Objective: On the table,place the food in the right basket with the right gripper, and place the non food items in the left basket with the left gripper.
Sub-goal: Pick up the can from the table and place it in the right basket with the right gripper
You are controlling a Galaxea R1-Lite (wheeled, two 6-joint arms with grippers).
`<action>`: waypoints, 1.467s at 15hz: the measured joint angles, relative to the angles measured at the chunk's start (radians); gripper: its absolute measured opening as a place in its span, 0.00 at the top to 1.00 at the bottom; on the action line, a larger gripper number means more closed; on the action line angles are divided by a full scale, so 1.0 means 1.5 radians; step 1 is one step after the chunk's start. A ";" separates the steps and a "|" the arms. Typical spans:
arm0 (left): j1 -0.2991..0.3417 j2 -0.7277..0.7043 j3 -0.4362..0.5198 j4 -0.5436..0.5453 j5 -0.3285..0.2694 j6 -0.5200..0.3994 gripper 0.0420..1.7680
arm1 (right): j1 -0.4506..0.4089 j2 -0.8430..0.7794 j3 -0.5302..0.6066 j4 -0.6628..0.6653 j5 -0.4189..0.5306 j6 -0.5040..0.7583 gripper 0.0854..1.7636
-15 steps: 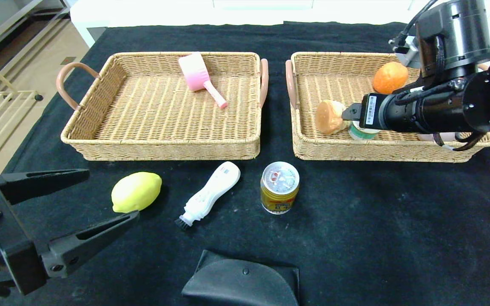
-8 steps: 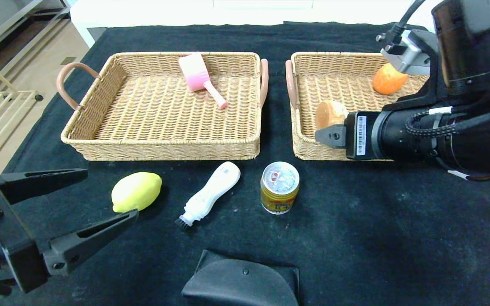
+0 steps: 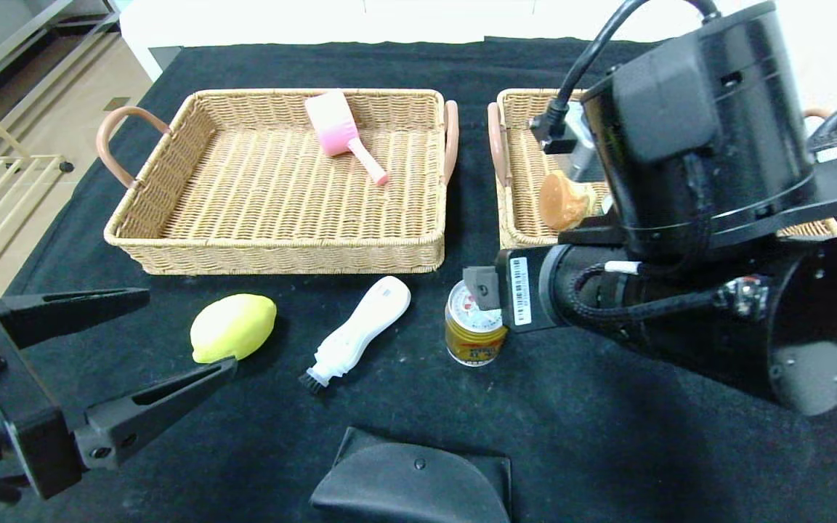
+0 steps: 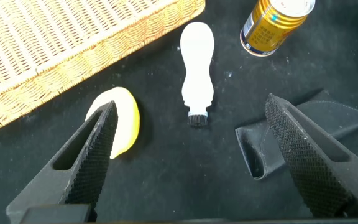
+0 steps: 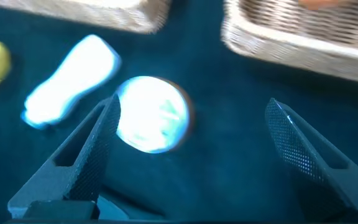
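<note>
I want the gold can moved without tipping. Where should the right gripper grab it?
Probably around the round side wall of the upright gold drink can with silver top, descending from above; the open right gripper already hangs over it, and the white bottle-shaped brush lies clear beside it.

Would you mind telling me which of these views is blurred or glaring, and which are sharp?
Right wrist view: smeared, and the gold can has a top blown out to white glare. Head view: crisp, can partly hidden by the right arm. Left wrist view: sharp, white brush clear.
</note>
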State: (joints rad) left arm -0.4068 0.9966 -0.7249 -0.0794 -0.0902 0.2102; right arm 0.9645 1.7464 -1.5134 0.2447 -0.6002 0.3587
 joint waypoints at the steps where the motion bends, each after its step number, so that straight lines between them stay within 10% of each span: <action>1: 0.001 0.000 0.000 0.000 0.000 0.000 0.03 | 0.007 0.013 -0.004 -0.012 -0.012 0.000 0.04; 22: 0.004 -0.009 -0.002 -0.001 0.000 0.006 0.03 | -0.003 0.133 -0.031 -0.047 -0.038 0.000 0.04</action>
State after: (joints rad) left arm -0.4002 0.9832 -0.7272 -0.0806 -0.0909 0.2187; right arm 0.9606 1.9460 -1.5600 0.1736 -0.6577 0.3583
